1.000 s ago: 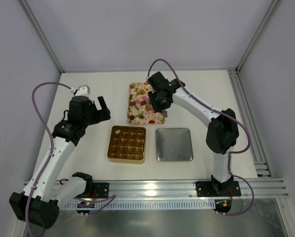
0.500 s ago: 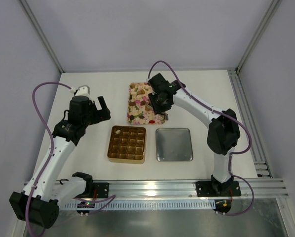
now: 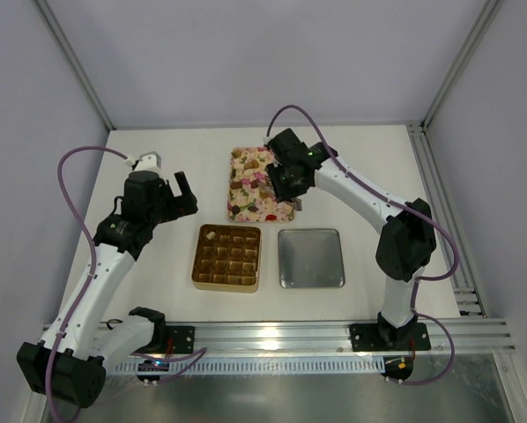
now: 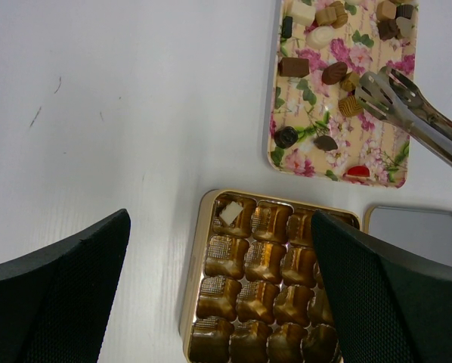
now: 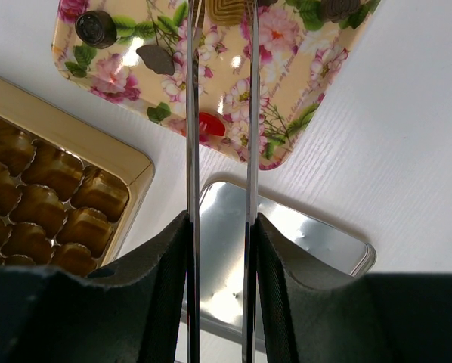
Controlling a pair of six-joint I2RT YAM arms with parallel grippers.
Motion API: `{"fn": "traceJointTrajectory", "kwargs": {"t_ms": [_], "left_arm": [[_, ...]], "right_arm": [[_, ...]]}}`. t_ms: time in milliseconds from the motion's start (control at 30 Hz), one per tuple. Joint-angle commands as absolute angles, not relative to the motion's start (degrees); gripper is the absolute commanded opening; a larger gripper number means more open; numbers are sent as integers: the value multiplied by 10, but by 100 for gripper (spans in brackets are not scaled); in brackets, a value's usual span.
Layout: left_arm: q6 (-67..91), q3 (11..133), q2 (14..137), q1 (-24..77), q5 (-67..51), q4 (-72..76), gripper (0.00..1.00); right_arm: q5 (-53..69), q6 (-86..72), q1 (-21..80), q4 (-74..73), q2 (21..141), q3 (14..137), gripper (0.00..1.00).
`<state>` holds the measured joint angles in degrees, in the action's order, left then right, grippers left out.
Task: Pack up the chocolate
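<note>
Open table left of tray and box; right gripper and its tongs over tray's right side, above chocolate.

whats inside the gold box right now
One cream-white chocolate sits in a corner cell of the gold box; the other visible cells look empty. In the left wrist view, the left tool hides some near cells.

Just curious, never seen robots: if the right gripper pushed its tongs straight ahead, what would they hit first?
Probably the ridged light-brown chocolate on the flowered tray, right at the tips of the tongs held by the right gripper; height is unclear.
</note>
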<state>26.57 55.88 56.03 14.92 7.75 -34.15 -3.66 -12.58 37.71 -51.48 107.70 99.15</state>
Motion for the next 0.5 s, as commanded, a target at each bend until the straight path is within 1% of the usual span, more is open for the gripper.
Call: {"fn": "traceJointTrajectory", "kwargs": {"t_ms": [0, 133, 467], "left_arm": [[265, 560, 558, 149, 83, -333, 100], [265, 559, 559, 149, 83, -334, 100], [265, 559, 556, 149, 83, -335, 100]], "right_arm": [[-34, -129, 380, -507, 1052, 995, 41], [-33, -130, 381, -508, 1051, 993, 44], [-33, -134, 386, -504, 1049, 974, 43]]}}
